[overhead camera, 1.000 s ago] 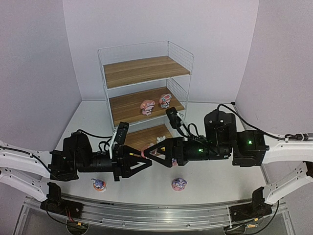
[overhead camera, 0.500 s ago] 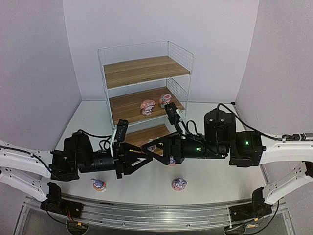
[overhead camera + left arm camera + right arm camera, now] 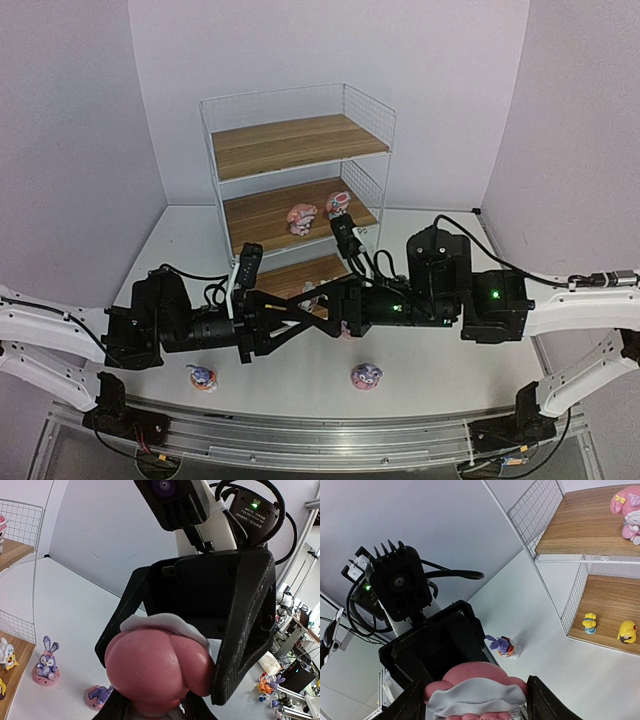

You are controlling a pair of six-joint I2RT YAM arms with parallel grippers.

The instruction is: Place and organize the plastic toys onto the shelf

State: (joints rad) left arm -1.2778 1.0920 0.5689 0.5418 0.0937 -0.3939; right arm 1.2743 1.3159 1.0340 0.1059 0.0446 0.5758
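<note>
1. Nearest the arm bases, a purple bunny (image 3: 203, 377) and a second bunny (image 3: 366, 376), one on a pink base and the other on an orange one, sit well apart on the worktop (image 3: 450, 370).
2. Just beyond them, held in the air, the left tool (image 3: 290, 325) is clamped low on a pink-hatted figure (image 3: 157, 665) and points it toward the other arm.
3. The right tool (image 3: 476, 702) has its jaws on either side of the same figure. Whether they press on it yet cannot be told.
4. This looks like a hand-over. The right tool should close squarely across the widest part of the hat, with its fingers clear of the left tool's. The left tool should let go only once that grip is firm, since the rounded shell could squirt out of an off-centre pinch.
5. The figure is glossy, with a bulging pink hat of 2 lobes edged by a white frill.
6. Farthest off stands the shelf (image 3: 300, 145), a white wire frame with 3 wood-grain boards. 2 matching hatted figures (image 3: 302, 218) stand side by side on the middle board, and small yellow figures (image 3: 627, 631) stand on the bottom one. The held figure probably belongs beside its 2 mates.
</note>
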